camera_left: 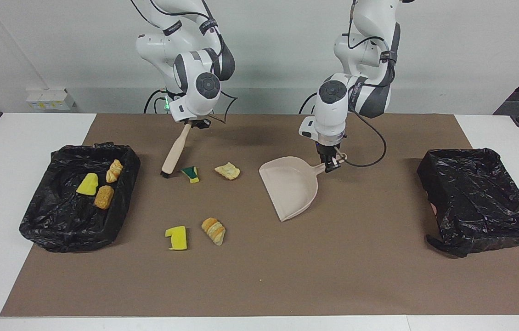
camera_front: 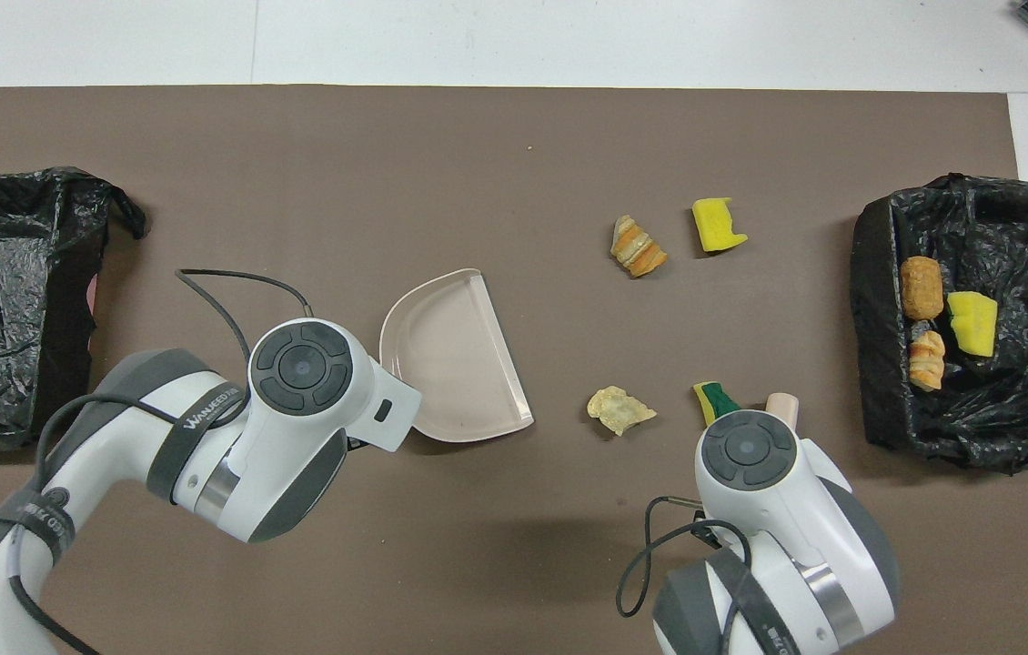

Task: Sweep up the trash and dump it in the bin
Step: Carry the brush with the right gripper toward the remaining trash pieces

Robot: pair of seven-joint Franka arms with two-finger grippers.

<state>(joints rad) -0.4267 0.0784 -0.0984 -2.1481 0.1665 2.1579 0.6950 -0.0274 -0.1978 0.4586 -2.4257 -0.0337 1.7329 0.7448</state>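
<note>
Mostly the trash looked light and soft: four pieces (camera_left: 176, 237) lay loose on the desk (camera_left: 250, 285) between brush and dustpan, three more (camera_left: 103, 196) already in the bin (camera_left: 34, 225) at my right arm's end. Sponge scraps would squash, bread chunks crumble; better swept than pinched. My right hand (camera_left: 191, 122) gripped the brush (camera_left: 174, 149) handle; my left hand (camera_left: 331, 165) was clamped on the dustpan (camera_left: 289, 184) handle.

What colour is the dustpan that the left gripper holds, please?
Beige dustpan; overhead view shows it best.
</note>
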